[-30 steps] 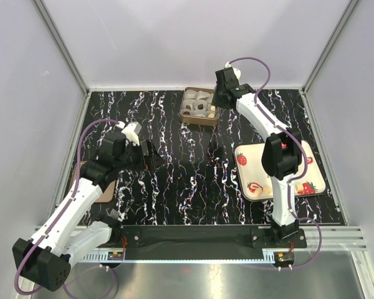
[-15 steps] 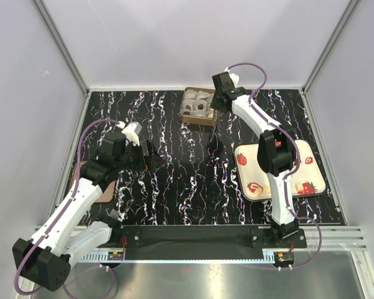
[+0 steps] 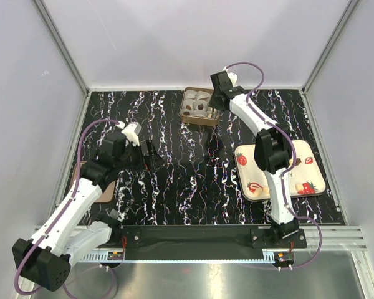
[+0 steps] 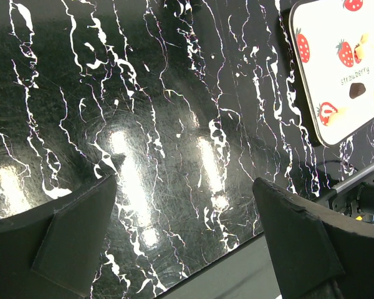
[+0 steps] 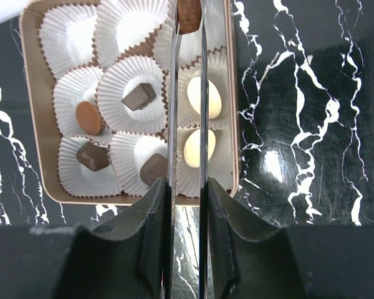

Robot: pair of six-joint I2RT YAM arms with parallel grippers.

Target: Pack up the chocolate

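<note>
Chocolate (image 4: pixel 358 89) lies on the strawberry tray (image 4: pixel 327 62) near the front edge, and the left hand (image 4: pixel 184 184) hangs spread wide and empty. Farther off, the right hand (image 5: pixel 187 37) pinches a brown piece (image 5: pixel 189 14) above the box (image 5: pixel 232 124). I'd lower it straight into the bare far cup (image 5: pixel 215 25), then part the fingers gently. The glossy, white-veined black tabletop (image 3: pixel 174 180) runs back to pale walls (image 3: pixel 193 43).

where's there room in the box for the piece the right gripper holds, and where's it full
In the right wrist view, two cups in the top row are bare: the corner cup beside the box wall and the cup next to it. The six cups below are full, each with a chocolate. The third top cup is mostly hidden behind the right gripper.
</note>
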